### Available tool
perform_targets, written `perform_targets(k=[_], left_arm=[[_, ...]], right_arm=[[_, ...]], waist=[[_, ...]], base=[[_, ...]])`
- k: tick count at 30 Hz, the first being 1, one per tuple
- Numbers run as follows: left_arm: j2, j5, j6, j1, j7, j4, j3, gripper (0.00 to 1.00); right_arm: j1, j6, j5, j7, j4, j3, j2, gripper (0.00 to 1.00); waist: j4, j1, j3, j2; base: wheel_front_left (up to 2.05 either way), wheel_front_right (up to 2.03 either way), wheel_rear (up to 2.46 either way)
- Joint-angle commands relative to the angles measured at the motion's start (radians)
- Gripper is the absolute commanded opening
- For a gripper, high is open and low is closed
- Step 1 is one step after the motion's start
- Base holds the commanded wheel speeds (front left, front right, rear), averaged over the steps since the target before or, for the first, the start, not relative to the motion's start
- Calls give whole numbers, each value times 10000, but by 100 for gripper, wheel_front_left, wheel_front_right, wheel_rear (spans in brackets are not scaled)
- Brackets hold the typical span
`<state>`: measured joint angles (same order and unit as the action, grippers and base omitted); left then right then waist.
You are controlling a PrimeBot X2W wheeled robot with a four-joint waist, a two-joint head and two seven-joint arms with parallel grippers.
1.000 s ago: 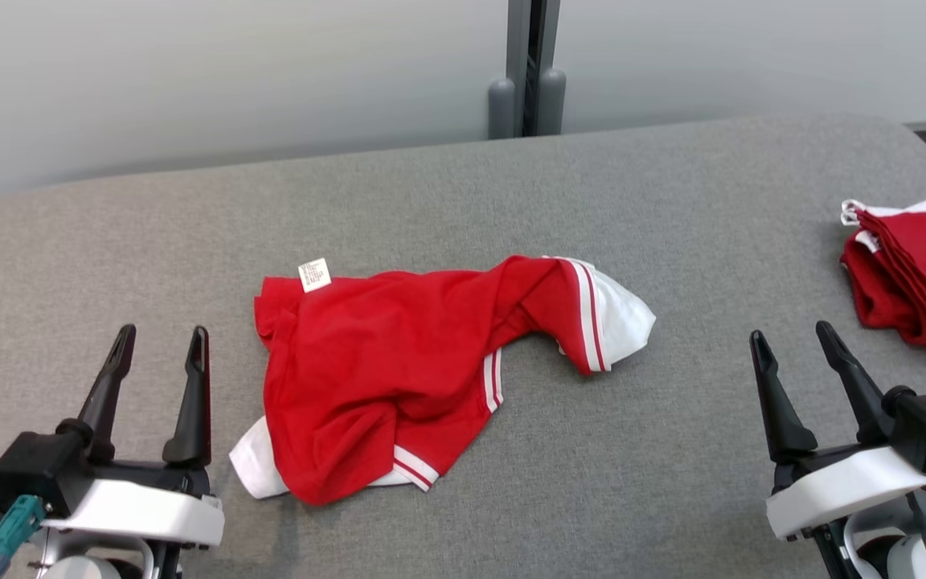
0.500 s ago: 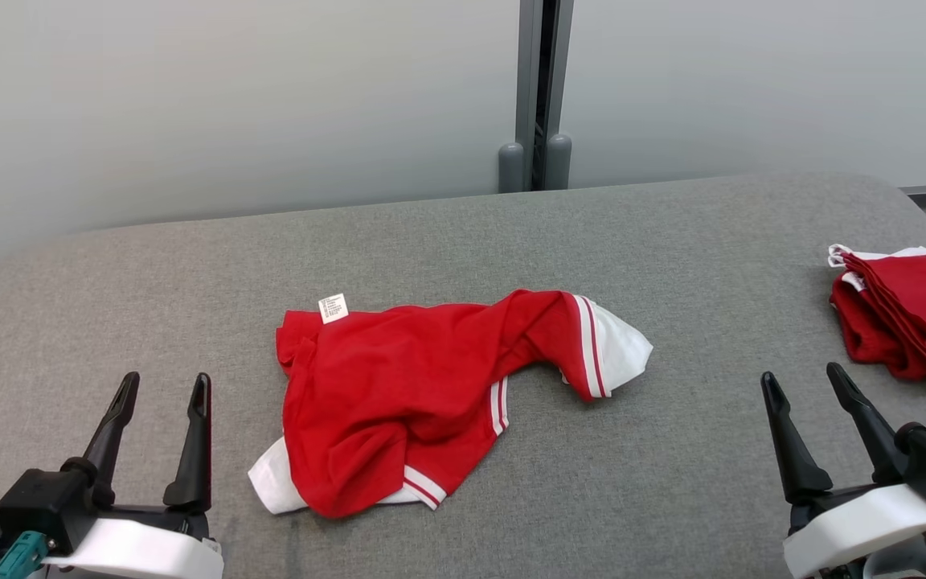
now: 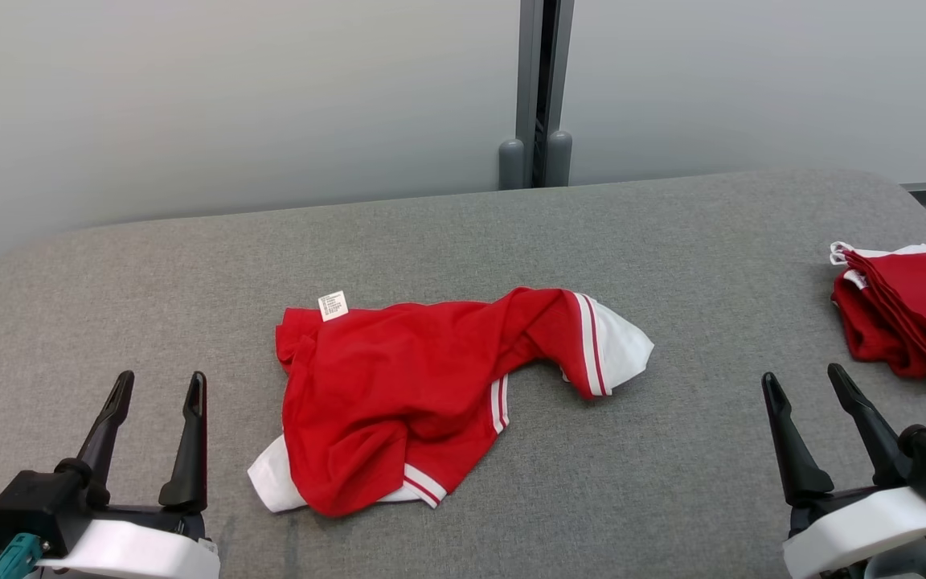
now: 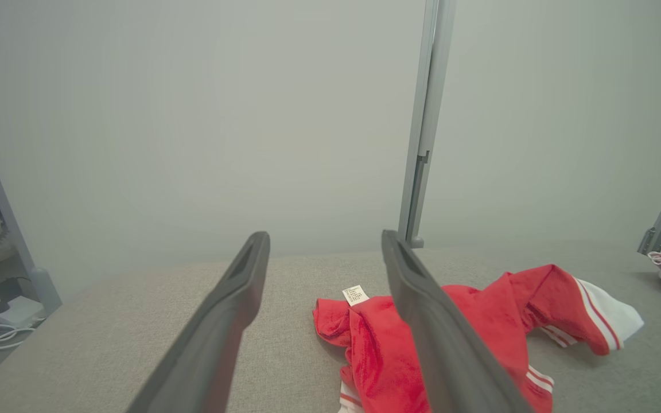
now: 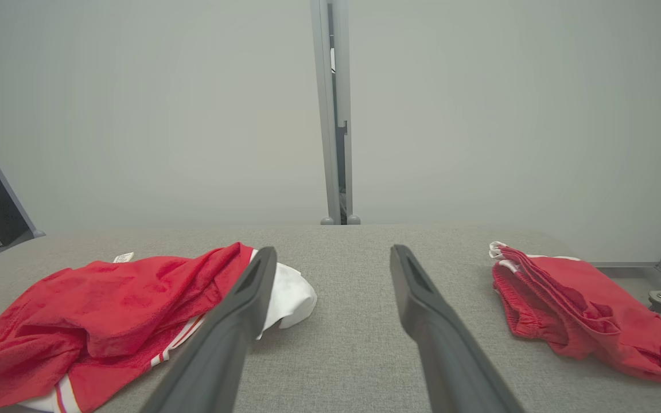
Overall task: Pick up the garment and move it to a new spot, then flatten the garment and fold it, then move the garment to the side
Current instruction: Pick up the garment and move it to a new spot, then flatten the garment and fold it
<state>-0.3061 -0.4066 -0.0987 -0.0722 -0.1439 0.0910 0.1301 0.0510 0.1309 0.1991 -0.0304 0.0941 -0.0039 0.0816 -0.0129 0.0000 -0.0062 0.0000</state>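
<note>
Left gripper [image 3: 161, 379] and right gripper [image 3: 802, 375] hovered with jaws spread wide and nothing between them, high above the near edge of the grey padded table [image 3: 672, 233], one on either side of the garment [image 3: 383, 386]. That red piece with white trim lay crumpled at the middle of the table, its label [image 3: 333, 305] turned up at the far left corner and a white-edged end flung out toward the right. The flanking stance looked like a ready pose for a two-handed pickup, the task's first step, which appeared not yet begun. A second red pile [image 3: 905, 322], more neatly gathered, sat well apart at the table's right edge, likely the side spot for finished pieces. As for holders, the table alone carried both heaps, and each lay loose on its cloth top.
</note>
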Motion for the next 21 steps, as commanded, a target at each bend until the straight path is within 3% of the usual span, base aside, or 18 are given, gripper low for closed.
perform_targets(k=[1,13,21], left_arm=[[-71,-66,-70,-11,12,50,-18,100],[-96,33,-158,151,181,253,143,100],[217,-359,491,703,960,-440,1053,100]], right_arm=[[82,-3,36,10,59,-42,7,100],[-24,-3,34,19,117,-60,-42,100],[-389,-3,-44,88,263,41,-96,100]], waist=[[3,0,14,0],[46,0,289,0],[139,0,1220,0]], base=[[0,0,0],[0,0,0],[0,0,0]])
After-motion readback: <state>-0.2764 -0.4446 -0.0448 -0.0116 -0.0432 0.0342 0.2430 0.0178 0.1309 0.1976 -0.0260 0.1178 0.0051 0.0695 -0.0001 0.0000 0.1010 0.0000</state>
